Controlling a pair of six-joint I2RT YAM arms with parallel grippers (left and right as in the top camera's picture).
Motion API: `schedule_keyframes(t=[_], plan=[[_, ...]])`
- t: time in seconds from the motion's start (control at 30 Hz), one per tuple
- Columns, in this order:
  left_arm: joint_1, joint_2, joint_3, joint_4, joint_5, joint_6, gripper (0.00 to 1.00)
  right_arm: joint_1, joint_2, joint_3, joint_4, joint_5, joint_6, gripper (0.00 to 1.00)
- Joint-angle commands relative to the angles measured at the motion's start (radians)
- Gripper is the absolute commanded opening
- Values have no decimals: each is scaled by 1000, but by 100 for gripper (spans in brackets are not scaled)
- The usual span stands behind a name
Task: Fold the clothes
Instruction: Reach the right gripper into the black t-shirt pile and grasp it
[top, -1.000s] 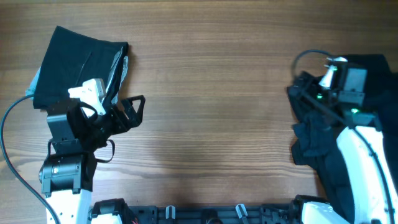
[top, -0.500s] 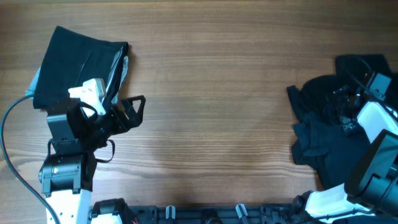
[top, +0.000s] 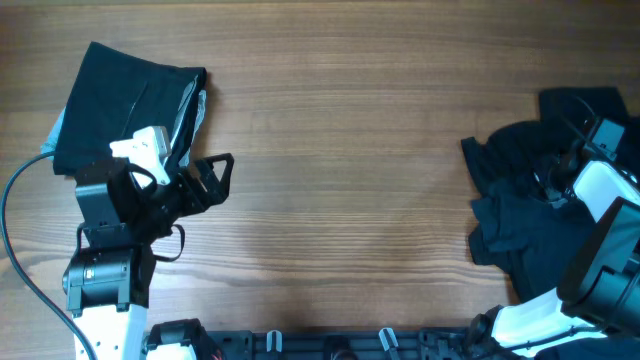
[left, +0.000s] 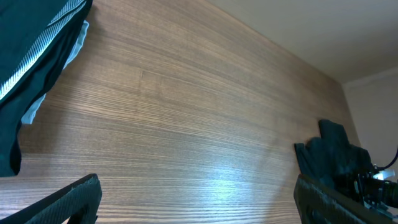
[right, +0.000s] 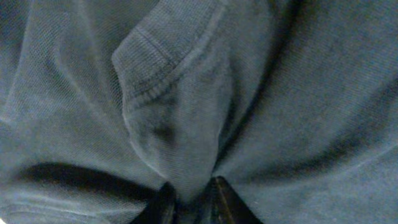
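Observation:
A crumpled heap of dark clothes (top: 520, 215) lies at the table's right edge, and the left wrist view shows it far off (left: 339, 158). My right gripper (top: 556, 178) is down in that heap. In the right wrist view its jaws (right: 189, 196) are shut on a raised fold of dark fabric (right: 168, 118) with a stitched hem. A folded dark garment (top: 125, 100) rests at the back left and shows in the left wrist view as well (left: 28, 74). My left gripper (top: 213, 176) hovers just right of it, open and holding nothing (left: 199, 211).
Bare wooden tabletop (top: 350, 170) stretches between the folded garment and the heap. A black cable (top: 15, 250) loops at the left edge beside the left arm's base. Arm mounts (top: 330, 345) line the front edge.
My right arm has swung right and dropped into the heap, and its jaws have closed on a fold of fabric. The left arm has not moved.

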Motion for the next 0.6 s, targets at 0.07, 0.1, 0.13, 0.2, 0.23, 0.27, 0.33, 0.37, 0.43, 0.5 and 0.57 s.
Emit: schedule_keyframes(t=[0.07, 0.1, 0.13, 0.2, 0.23, 0.27, 0.33, 0.37, 0.43, 0.5, 0.57], plan=[[-3, 1, 20, 4, 16, -5, 99, 4, -175, 38, -50, -64, -17, 4], [-3, 1, 20, 4, 16, -5, 99, 4, -234, 43, -60, -64, -17, 4], [-3, 1, 20, 4, 16, -5, 99, 4, -296, 43, -67, -80, -20, 4], [-3, 1, 20, 4, 16, -5, 100, 5, -383, 43, -70, -140, -43, 6], [-3, 1, 20, 4, 16, -5, 100, 8, -412, 43, -75, -164, -48, 7], [-3, 1, 20, 4, 16, -5, 100, 24, -441, 43, -61, -232, -78, 4], [-3, 1, 20, 5, 17, -5, 100, 77, -457, 43, -23, -300, -121, 5], [-3, 1, 20, 5, 16, -5, 100, 112, -457, 43, -10, -294, -121, 6], [-3, 1, 20, 5, 17, -5, 100, 163, -457, 43, 13, -185, -119, 15], [-3, 1, 20, 5, 17, -5, 100, 160, -457, 43, -16, -114, -116, 14], [-3, 1, 20, 5, 17, -5, 100, 160, -457, 43, -51, -36, -105, 15]])
